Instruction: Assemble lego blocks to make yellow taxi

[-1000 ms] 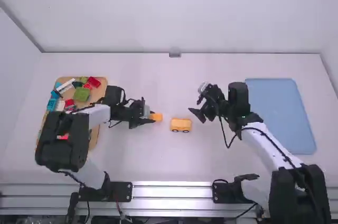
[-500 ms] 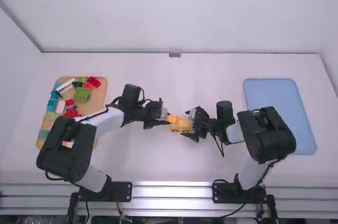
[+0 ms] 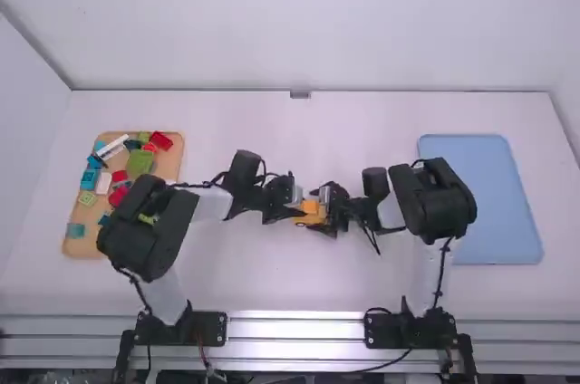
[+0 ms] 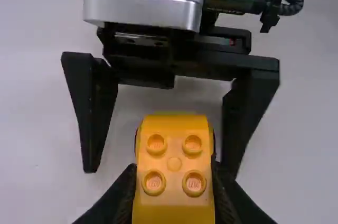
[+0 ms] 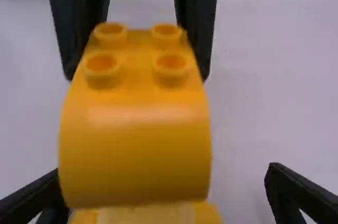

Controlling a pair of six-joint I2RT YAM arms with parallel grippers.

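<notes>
In the high view, my left gripper (image 3: 299, 210) is at the table's middle, shut on a yellow curved block (image 3: 311, 206). The left wrist view shows this block (image 4: 174, 174), studs visible, between the fingers of my left gripper (image 4: 174, 187). My right gripper (image 3: 328, 212) is close against the other side. In the right wrist view, my right gripper (image 5: 166, 187) stands open, one finger on either side of the curved block (image 5: 134, 150) and the yellow car base (image 5: 148, 214) below it. Whether block and base touch, I cannot tell.
A wooden tray (image 3: 82, 246) of loose coloured bricks stands at the left, partly under the left arm. A blue tray (image 3: 485, 194) lies at the right, its near-left part beside the right arm's raised elbow. The two grippers face each other closely.
My left gripper has carried the curved block rightward to over the car base. The right gripper has come in from the right and down to the base, its arm folding inward.
</notes>
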